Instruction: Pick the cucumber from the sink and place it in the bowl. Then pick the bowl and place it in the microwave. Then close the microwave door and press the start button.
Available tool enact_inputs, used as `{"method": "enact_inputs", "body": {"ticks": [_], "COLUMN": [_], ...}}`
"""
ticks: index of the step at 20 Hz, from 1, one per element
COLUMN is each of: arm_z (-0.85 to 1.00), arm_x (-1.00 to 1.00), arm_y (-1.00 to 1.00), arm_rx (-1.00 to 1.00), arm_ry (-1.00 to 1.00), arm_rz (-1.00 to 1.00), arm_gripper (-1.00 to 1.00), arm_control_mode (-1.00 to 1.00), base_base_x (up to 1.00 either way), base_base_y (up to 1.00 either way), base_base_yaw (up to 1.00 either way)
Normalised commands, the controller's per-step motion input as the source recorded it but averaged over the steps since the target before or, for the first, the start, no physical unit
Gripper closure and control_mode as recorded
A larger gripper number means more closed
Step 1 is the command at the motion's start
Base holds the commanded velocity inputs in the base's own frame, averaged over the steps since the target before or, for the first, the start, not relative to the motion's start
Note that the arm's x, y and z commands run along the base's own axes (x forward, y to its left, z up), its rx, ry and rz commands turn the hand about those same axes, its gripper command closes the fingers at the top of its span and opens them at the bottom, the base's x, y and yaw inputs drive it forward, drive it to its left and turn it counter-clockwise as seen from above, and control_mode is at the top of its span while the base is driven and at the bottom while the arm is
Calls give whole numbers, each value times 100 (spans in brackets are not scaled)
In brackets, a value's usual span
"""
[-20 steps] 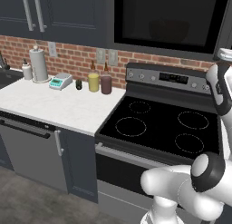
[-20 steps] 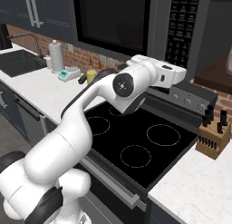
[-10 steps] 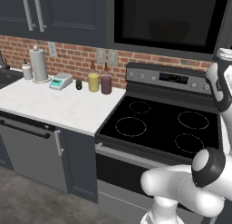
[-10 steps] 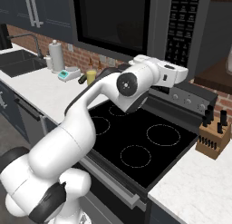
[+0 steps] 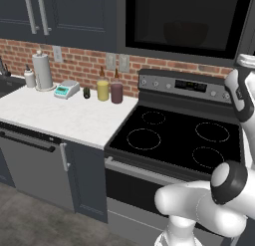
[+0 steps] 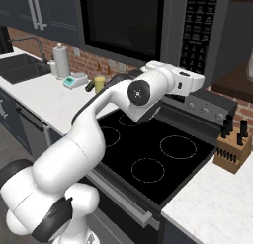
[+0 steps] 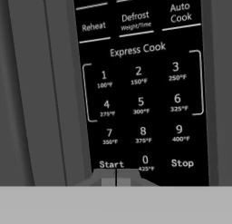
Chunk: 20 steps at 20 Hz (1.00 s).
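home kitchen: stove (image 5: 179, 140), microwave (image 6: 148, 25), brick backsplash (image 5: 79, 65)

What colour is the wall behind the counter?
Red-brown brick with pale mortar lines, clearest in the left base view.

Glossy black glass microwave door (image 6: 123, 23), smooth white marble-look counter (image 5: 60, 115).

Arm (image 6: 89, 139) is showing as glossy white rounded segments, thick and tubular, widening toward a bulbous base link at 7 o'clock in the right base view. Dark grey round joint caps (image 6: 138, 91) are sitting on the elbow and shoulder, each with a small pale centre dot. Hand housing (image 6: 185, 82) is looking boxy and white, with a small dark marking, possibly a port.
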Motion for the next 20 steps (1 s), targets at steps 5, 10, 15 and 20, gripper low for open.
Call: {"method": "enact_inputs", "body": {"ticks": [5, 10, 15, 20], "arm_z": [-1, 0, -3, -18], "arm_x": [13, 14, 18, 35], "arm_y": [0, 0, 0, 0], "arm_rx": [0, 0, 0, 0], "arm_ry": [0, 0, 0, 1], "arm_rz": [0, 0, 0, 0], "arm_gripper": [100, 100, 100, 100], "arm_control_mode": [-100, -100, -100, -100], "base_base_x": [0, 0, 0, 0], "base_base_y": [0, 0, 0, 0], "base_base_yaw": [0, 0, 0, 0]}}
